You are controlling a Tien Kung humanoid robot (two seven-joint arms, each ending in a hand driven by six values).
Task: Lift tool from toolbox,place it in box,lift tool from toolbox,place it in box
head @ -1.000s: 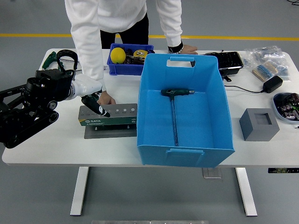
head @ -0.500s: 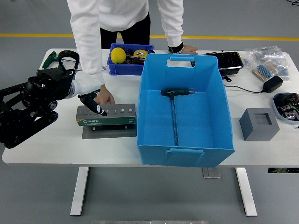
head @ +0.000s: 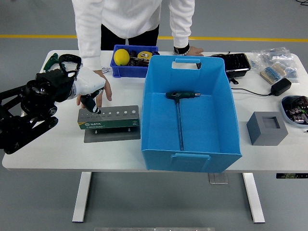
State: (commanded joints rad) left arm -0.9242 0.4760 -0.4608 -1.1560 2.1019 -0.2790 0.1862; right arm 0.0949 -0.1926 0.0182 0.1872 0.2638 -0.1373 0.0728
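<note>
White counter (head: 57, 154) with rounded corners, seen from the robot's side. Toward the left stands the toolbox (head: 109, 120), a long grey-and-green block with a row of round sockets along its top, resting on a flat grey plate. The robot's left hand (head: 86, 89), pale and smooth at the end of a black jointed arm, is at the block's left end with its dark fingers over the block; whether they hold a tool, and whether any such tool is clear of the sockets, cannot be told. A person's hand (head: 105, 88) in a white sleeve hangs just behind the robot's, fingers pointing down, close to the block's far edge.

Centre: the box (head: 190, 113), a deep blue plastic tub with sloping walls and handle slots, its left wall touching or nearly touching the block's right end. Inside lies a T-handle wrench (head: 180, 113), dark grip across, steel shaft pointing toward the near wall.

Behind, a small blue bin (head: 131, 70) holds a yellow ball (head: 121, 57). A grey square block (head: 267, 128) sits right of the tub with bare counter around it. The person's other hand (head: 192, 49) rests at the far edge. Items at the far right are cluttered and partly cut off.
</note>
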